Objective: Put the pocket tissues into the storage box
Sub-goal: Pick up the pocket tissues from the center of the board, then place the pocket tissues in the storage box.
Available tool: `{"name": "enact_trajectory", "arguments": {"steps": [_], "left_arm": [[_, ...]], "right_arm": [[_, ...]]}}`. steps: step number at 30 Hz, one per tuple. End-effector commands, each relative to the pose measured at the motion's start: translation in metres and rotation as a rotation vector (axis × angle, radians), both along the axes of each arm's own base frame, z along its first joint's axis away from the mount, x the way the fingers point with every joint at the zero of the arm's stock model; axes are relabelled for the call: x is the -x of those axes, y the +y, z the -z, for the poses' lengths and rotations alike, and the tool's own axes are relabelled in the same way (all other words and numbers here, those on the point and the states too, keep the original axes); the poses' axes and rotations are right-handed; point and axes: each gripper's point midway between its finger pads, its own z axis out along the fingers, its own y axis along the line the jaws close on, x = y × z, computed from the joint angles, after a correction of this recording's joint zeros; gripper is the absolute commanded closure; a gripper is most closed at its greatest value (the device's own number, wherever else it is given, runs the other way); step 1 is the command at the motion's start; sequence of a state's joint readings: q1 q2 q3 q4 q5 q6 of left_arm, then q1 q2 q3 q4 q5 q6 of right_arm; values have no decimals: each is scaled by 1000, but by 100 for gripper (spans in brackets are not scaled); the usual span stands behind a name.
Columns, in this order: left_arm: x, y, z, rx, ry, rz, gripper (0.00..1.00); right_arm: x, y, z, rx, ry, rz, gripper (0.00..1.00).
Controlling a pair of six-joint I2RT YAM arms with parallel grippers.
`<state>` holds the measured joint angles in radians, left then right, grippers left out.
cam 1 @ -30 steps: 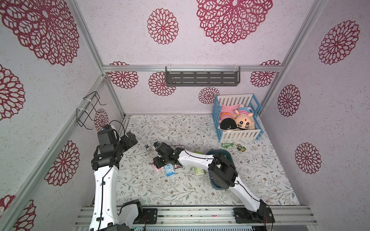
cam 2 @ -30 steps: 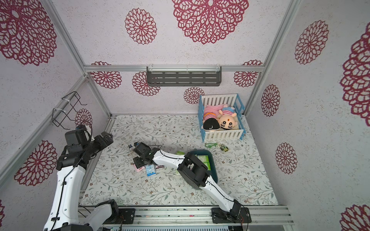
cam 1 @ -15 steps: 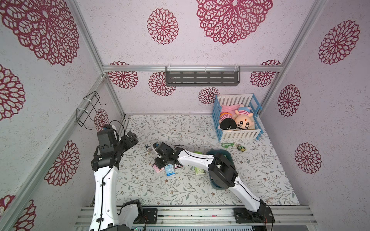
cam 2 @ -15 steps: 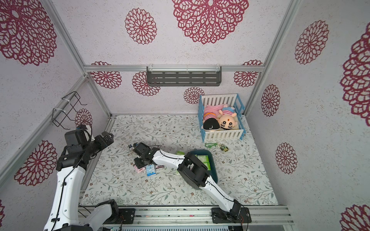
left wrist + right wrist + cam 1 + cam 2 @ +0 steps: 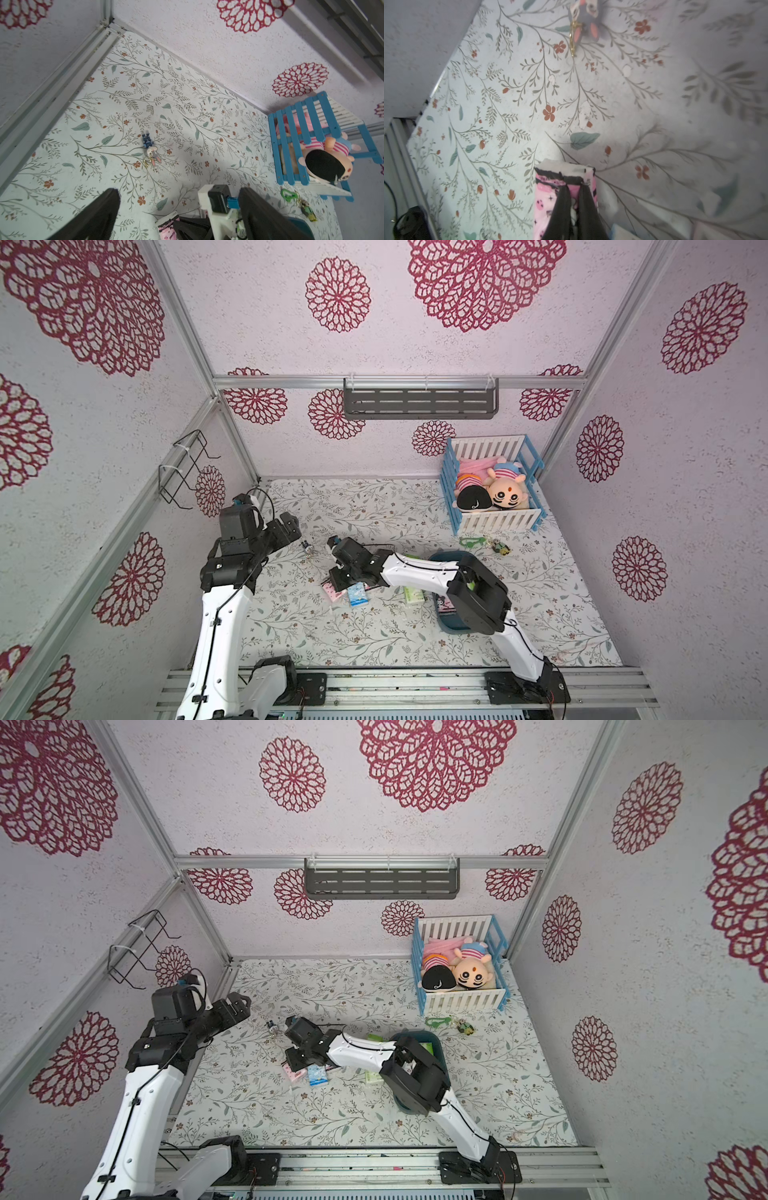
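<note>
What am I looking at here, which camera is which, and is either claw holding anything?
Two robot arms work over a flowered table. The two wide pictures come from one overhead camera pair; the two close ones ride on the arms' wrists. The right claw is shut on a pink tissue pack. The left claw hangs open and empty. On the table lie a light blue pack, a green pack and a rabbit keychain. The storage box sits beneath the right arm; a toy crib stands at the back.
</note>
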<state>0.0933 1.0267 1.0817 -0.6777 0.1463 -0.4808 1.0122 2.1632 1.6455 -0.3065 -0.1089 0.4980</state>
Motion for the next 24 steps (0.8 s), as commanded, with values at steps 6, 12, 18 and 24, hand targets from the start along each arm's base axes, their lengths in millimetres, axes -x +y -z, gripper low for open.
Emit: {"name": "enact_trajectory", "arguments": {"steps": [6,12,18,24], "left_arm": [[-25,-41,-19,-51,-66,116,3],[-33,-53,-20,-49,-70,139,3],[-39,-61,-17,-34,-70,151,3],[-40,-60,-21,-54,-73,146,3]], "right_arm": [[-33,-125,-119,-235,-128,273,100],[-26,-255,-123,-216,-113,592,100],[1,-347,-102,-261,-58,982,100],[13,-372,-73,-430,37,1218,100]]}}
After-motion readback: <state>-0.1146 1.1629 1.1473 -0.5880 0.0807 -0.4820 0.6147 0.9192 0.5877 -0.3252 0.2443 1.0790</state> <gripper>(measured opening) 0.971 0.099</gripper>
